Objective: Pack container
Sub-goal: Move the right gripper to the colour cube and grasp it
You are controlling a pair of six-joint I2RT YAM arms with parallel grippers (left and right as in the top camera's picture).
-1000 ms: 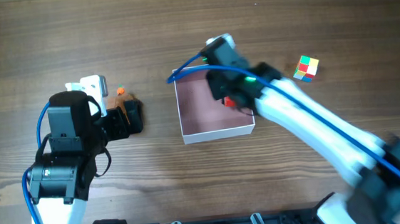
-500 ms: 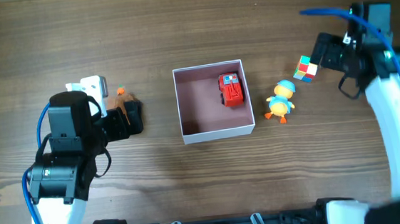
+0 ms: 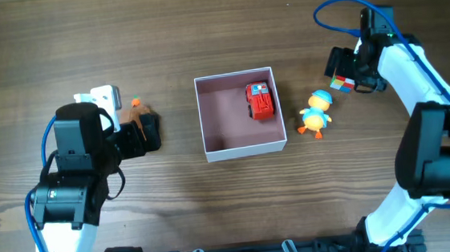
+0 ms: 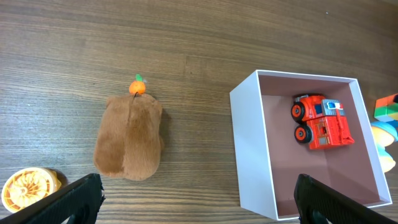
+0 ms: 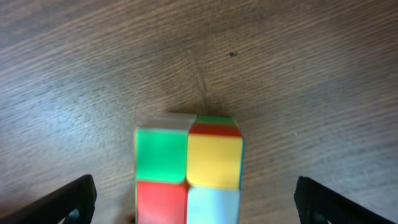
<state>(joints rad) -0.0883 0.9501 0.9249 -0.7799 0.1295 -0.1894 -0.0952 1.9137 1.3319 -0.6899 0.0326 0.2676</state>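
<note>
Since 1 s ago your R arm has left the container [image 3: 244, 149]. It swung out to the upper right of the overhead view and now sits on top of the colour cube [image 5: 188, 165]. The red truck [image 3: 261, 101] stayed behind in the upper-right corner of the pink floor, so I'd call that item packed and the cube next. The container itself hasn't shifted; it's at frame centre. The duck [image 3: 315, 112] lies just right of it, still outside.

L arm hasn't moved. The left gripper [image 4: 199, 205] is spread wide w/ nothing in it.

Overhead hides part of the cube under the arm, so you can't read the grasp there. The R wrist cam does show it: the right gripper [image 5: 194, 202] is wide, tips at both lower corners, cube between them and not touched, as far as I can see.

The L wrist cam also gives you a brown plush [image 4: 129, 144] left of the container, plus an orange-yellow disc [image 4: 26, 188] at lower left. Both are mostly covered in the overhead view.
</note>
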